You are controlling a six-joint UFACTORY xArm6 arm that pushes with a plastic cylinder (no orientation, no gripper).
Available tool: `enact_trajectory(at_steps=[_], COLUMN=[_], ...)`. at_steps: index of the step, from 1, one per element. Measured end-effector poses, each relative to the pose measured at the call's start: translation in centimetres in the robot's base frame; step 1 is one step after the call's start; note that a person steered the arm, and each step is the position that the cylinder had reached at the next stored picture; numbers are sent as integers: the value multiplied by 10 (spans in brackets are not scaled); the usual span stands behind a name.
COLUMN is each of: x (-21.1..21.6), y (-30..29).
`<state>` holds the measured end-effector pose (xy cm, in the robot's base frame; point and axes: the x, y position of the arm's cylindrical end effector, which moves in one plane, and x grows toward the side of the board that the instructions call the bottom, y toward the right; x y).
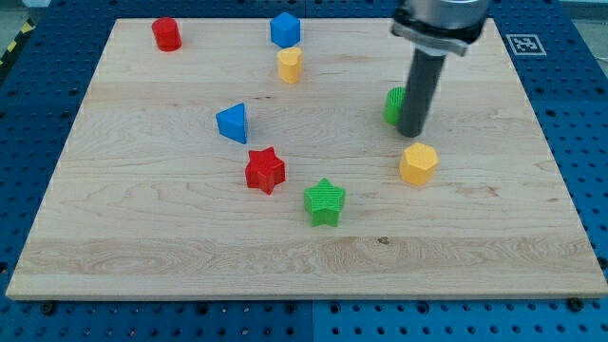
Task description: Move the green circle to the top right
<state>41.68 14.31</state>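
Green circle (393, 104) sits touching my tip (410, 133), half hidden; no readable writing, no claw.

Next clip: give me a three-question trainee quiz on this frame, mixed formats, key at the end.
1. True or false: my tip sits at the green circle, on its right side in the view.
2. Which block lies nearest below my tip in the view? A) red star B) yellow hexagon C) blue triangle
3. Fill in: the block at the board's top left corner in the view is the red ____.

Key: 1 true; 2 B; 3 cylinder.
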Motion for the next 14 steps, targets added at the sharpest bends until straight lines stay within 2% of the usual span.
enact_trajectory(at_steps=[1, 3, 5, 7, 11, 14], x=[-14, 1, 3, -13, -74, -123], y=[12, 10, -47, -46, 8, 74])
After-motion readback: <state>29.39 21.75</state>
